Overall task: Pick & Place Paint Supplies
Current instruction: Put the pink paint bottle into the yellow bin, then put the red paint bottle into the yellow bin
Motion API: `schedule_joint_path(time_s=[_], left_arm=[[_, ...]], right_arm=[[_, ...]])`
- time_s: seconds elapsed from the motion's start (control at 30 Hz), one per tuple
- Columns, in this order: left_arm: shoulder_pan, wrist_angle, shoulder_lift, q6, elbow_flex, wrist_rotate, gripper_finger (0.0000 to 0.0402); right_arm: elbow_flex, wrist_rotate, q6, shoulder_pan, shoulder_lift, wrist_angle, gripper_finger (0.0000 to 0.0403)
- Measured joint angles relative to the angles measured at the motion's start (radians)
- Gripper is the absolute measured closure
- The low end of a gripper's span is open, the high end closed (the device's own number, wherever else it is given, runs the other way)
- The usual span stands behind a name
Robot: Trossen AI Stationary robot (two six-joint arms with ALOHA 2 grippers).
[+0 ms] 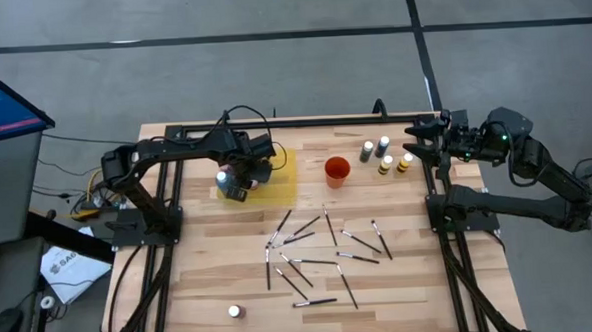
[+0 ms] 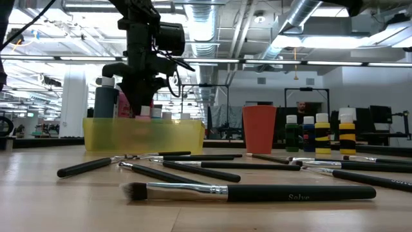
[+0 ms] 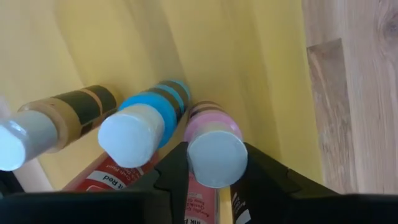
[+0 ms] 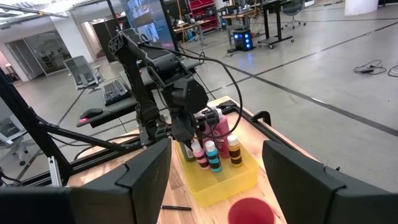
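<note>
**Pink bottle set among its neighbours**

Over the yellow plastic tray, the left gripper straddles a small pink paint bottle with a pale cap; whether its fingers pinch or have let go is unclear. A blue-banded bottle stands just beside. Light, rigid, smooth-sided, it wants holding below the cap. Its base is hidden. The right gripper waits, jaws wide, near four more bottles.
</note>
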Motion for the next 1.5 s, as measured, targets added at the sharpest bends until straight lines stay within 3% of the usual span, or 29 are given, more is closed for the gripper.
schedule_joint_path(time_s=[0.53,0.93,1.13,1.27,1.37,1.5], left_arm=[[0.0,0.002,-0.008,-0.012,0.0,-0.05,0.0219],[-0.025,0.007,-0.211,-0.099,0.0,-0.069,0.0154],[-0.146,0.01,-0.379,-0.19,0.014,0.092,0.0146],[-0.268,0.01,-0.463,-0.357,0.014,0.219,0.0146],[-0.39,0.01,-0.5,-0.512,0.014,0.228,0.0142],[-0.583,0.009,-0.502,-0.675,0.014,0.145,0.0135]], right_arm=[[0.0,0.0,0.0,0.0,0.0,-0.001,0.0155],[0.0,0.0,0.0,0.0,0.0,0.002,0.0155],[0.0,0.0,0.002,0.0,0.0,0.002,0.0155],[0.0,0.001,0.011,0.0,0.0,0.002,0.0155],[0.0,0.001,0.021,0.0,0.0,0.002,0.0155],[0.0,0.002,0.03,0.0,0.0,0.002,0.0155]])
